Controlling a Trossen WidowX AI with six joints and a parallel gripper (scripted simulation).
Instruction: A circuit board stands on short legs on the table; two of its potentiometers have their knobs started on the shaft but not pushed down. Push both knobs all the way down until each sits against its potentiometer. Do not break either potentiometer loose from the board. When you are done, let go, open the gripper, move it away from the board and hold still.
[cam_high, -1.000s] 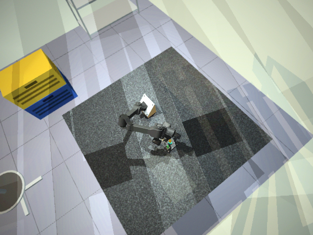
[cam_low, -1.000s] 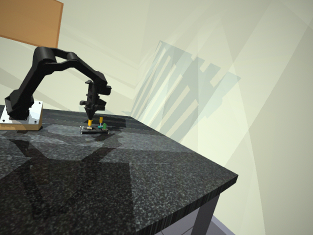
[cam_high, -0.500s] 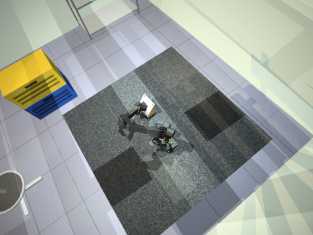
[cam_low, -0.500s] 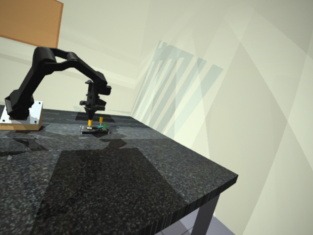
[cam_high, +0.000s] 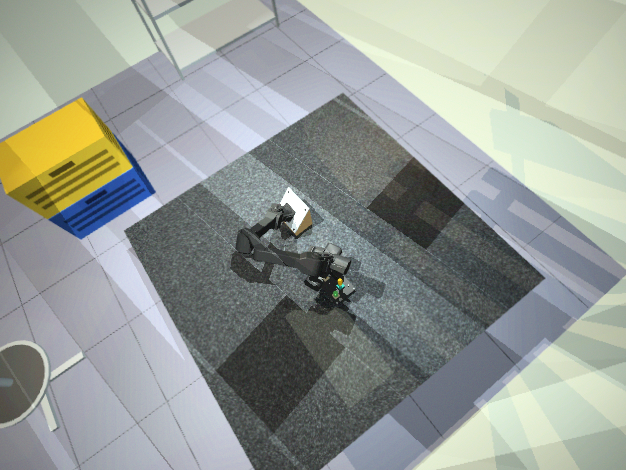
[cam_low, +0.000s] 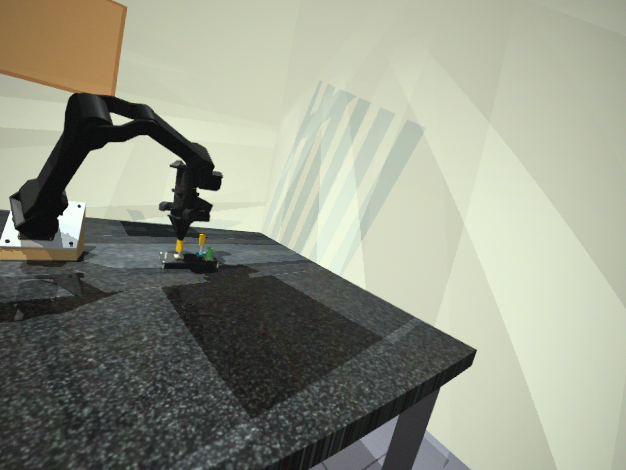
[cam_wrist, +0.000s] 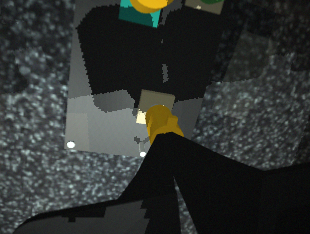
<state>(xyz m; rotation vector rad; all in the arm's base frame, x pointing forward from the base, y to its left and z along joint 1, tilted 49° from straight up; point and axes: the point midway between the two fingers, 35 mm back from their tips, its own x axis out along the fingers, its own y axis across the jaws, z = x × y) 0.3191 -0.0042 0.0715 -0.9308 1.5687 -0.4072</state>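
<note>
Knob stands right under the closed tool.

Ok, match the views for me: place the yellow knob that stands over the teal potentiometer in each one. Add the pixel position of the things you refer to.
Top: that yellow knob (cam_high: 339, 281) (cam_low: 202, 239) (cam_wrist: 150, 4) is a little below and right of centre.
Exterior: left of centre, near mid-height.
Wrist: at the top edge, cut off.
Shared landmark: the green knob (cam_high: 335, 293) (cam_low: 209, 252) (cam_wrist: 212, 1) nearby.
</note>
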